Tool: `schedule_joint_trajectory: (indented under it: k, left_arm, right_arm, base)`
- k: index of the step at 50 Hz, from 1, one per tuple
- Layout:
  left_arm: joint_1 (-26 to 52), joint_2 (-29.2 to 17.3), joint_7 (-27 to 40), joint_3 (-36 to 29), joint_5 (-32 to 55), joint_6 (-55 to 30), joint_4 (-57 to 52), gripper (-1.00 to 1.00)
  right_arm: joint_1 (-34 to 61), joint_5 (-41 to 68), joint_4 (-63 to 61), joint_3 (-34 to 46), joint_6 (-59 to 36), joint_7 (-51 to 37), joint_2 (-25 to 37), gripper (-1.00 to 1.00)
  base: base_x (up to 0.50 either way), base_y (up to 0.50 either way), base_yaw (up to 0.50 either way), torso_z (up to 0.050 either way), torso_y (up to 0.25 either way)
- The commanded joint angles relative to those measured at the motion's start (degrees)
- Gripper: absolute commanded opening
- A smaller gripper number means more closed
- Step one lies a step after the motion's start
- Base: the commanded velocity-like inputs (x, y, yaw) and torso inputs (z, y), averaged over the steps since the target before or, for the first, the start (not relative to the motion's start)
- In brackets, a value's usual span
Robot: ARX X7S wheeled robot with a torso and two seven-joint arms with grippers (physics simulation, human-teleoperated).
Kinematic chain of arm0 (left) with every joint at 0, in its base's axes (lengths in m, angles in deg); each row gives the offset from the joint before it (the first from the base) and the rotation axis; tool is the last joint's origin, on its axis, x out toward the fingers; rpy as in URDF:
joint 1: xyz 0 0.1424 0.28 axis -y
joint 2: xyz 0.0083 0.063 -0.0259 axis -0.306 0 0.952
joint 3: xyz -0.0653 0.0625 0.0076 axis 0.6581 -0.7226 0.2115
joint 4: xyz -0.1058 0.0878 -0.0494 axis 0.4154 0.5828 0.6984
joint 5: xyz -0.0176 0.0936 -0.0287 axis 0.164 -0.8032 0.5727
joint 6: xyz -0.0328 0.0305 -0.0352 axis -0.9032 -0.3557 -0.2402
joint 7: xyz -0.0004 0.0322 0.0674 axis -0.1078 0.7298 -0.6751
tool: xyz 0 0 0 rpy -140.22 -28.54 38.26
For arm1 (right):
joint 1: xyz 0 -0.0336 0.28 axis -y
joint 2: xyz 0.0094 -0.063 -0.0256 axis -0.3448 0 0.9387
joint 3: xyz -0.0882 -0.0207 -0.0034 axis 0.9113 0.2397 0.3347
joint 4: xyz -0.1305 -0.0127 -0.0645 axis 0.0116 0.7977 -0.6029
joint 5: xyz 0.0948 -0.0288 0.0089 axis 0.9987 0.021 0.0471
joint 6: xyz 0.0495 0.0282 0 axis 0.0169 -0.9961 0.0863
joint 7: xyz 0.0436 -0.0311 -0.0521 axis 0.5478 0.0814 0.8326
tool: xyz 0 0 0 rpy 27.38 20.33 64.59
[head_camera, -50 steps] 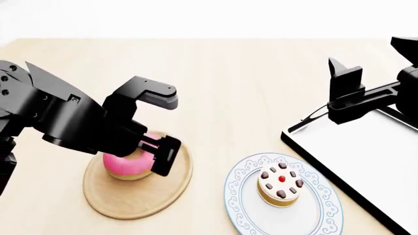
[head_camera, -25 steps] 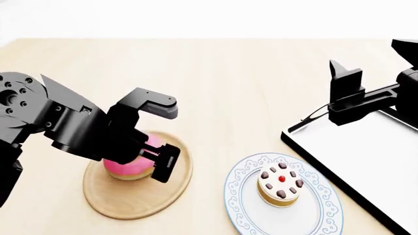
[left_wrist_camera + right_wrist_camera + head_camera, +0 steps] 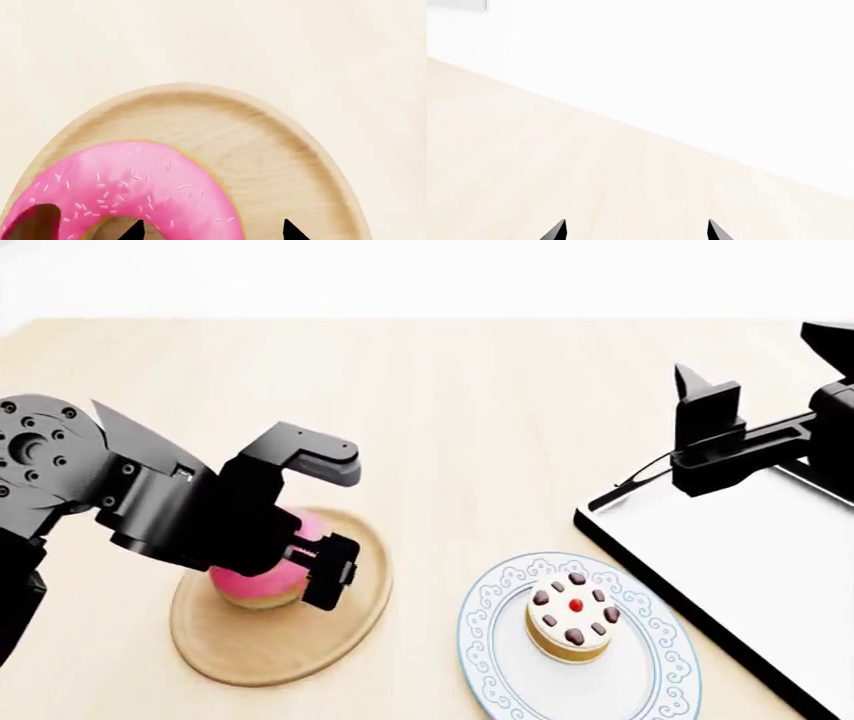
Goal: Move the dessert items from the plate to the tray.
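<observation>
Head view showed a pale wooden table (image 3: 507, 400) with three containers. A round wooden plate (image 3: 267, 645) near the left held the pink donut (image 3: 254, 585), which sat toward the plate's far-left part. A white plate with blue scrollwork (image 3: 641, 680) in the middle held the small yellow cake (image 3: 574, 618), topped with white icing, dark pieces and a red centre. The black-rimmed tray (image 3: 747, 570) at the right was partly covered at its far corner by the right arm. The left gripper (image 3: 327, 515) straddled the donut, jaws apart, one finger beyond it and one on its near side; contact could not be judged. The right gripper (image 3: 705, 405) hung above the tray's far corner. Only the right wrist view showed its two fingertips (image 3: 557, 231) spread apart over bare table. The left wrist view alone showed white sprinkles on the donut (image 3: 127, 190) and one fingertip (image 3: 135, 231) over the icing
</observation>
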Motion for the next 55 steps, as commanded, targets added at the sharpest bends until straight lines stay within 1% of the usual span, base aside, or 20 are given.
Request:
schedule_joint_trajectory:
  k: [1, 13, 20, 28, 34, 40, 43, 55]
  left_arm:
    - [-1.7, 0.1, -0.9, -2.1, 0.2, 0.6, 0.3, -1.00]
    - [-0.5, -1.1, 0.9, -2.7, 3.3, 1.1, -1.3, -1.00]
    - [2.4, -2.9, 5.2, -2.7, 9.3, 2.4, -4.0, -1.00]
    - [7.3, -6.1, 11.0, -1.8, 17.5, 5.5, -9.2, -1.00]
    - [8.0, -8.1, 13.2, -2.1, 20.3, 6.6, -12.4, -1.00]
    - [9.9, -9.5, 14.4, -1.9, 21.3, 6.9, -13.8, -1.00]
    - [11.2, -10.0, 14.9, -1.4, 21.2, 7.2, -14.2, -1.00]
    - [12.1, -10.8, 13.7, 1.6, 17.4, 8.7, -15.8, -1.00]
  right_arm:
    - [0.4, 0.0, 0.0, 0.4, 0.3, 0.0, 0.5, 1.00]
    - [0.6, -0.3, 0.1, 1.1, 0.4, 0.2, 0.6, 1.00]
    - [0.2, -0.9, 0.0, 1.5, 0.5, 0.6, 0.4, 1.00]
    - [0.5, 0.7, -0.1, 2.1, 0.6, 0.4, 1.0, 1.00]
    - [0.6, 1.8, -0.4, 2.7, 0.6, 0.2, 1.3, 1.00]
    - [0.2, 3.5, -0.8, 4.1, 0.3, -0.1, 1.7, 1.00]
    - [0.1, 6.0, -0.6, 5.1, 0.4, -0.5, 2.4, 1.00]
    - [-0.9, 13.3, -0.9, 9.2, 1.1, -2.3, 4.6, 1.00]
  base:
    - [0.00, 0.00, 0.00, 0.000, 0.000]
    - [0.00, 0.00, 0.00, 0.000, 0.000]
    - [0.00, 0.00, 0.00, 0.000, 0.000]
    - [0.00, 0.00, 0.00, 0.000, 0.000]
    - [0.00, 0.00, 0.00, 0.000, 0.000]
    - [0.00, 0.00, 0.00, 0.000, 0.000]
    - [0.00, 0.00, 0.00, 0.000, 0.000]
    - [0.00, 0.00, 0.00, 0.000, 0.000]
